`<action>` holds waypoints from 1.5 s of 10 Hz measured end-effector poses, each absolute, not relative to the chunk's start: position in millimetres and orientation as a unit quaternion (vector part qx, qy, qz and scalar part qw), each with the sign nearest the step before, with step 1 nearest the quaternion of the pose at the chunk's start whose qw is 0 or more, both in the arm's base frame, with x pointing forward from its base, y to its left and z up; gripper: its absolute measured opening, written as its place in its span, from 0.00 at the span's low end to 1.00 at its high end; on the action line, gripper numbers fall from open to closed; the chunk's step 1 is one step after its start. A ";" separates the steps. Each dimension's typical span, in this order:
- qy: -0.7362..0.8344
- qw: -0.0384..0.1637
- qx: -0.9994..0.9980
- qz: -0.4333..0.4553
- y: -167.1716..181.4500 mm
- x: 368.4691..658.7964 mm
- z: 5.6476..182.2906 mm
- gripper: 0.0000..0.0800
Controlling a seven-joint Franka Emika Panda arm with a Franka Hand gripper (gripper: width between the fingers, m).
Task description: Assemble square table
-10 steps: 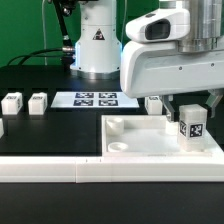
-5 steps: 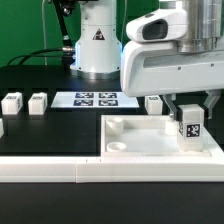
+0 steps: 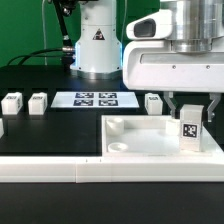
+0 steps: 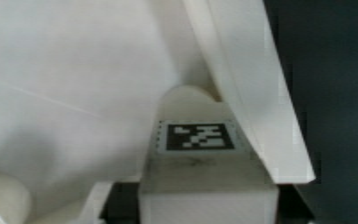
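Jaws clamp a tagged leg (image 3: 190, 132) upright inside the tabletop (image 3: 150, 152), near its corner.

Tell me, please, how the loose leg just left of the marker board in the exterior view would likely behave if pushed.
The leg looks short and blocky, so it would probably slide on the black table rather than roll or tip. It appears to be hard white plastic, so likely stiff and light.

Black table (image 3: 50, 135) carrying the square tabletop (image 3: 118, 150), white legs (image 3: 38, 101) lying beside the marker board (image 3: 96, 99), border wall (image 3: 50, 170) lying along its edge
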State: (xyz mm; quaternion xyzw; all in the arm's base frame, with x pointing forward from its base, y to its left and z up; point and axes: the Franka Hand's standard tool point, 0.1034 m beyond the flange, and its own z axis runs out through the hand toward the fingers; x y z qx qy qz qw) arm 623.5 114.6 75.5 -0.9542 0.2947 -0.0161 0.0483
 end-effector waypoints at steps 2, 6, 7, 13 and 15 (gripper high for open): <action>0.382 0.053 -0.923 -0.015 114.5 624.6 75.6 0.36; 0.547 0.060 -0.835 -0.001 116.0 624.4 75.2 0.36; 0.577 0.062 -0.814 0.002 116.4 624.4 75.2 0.36; 0.693 0.067 -0.717 0.016 116.5 624.5 74.9 0.36; 0.664 0.066 -0.744 0.016 116.0 623.9 74.7 0.62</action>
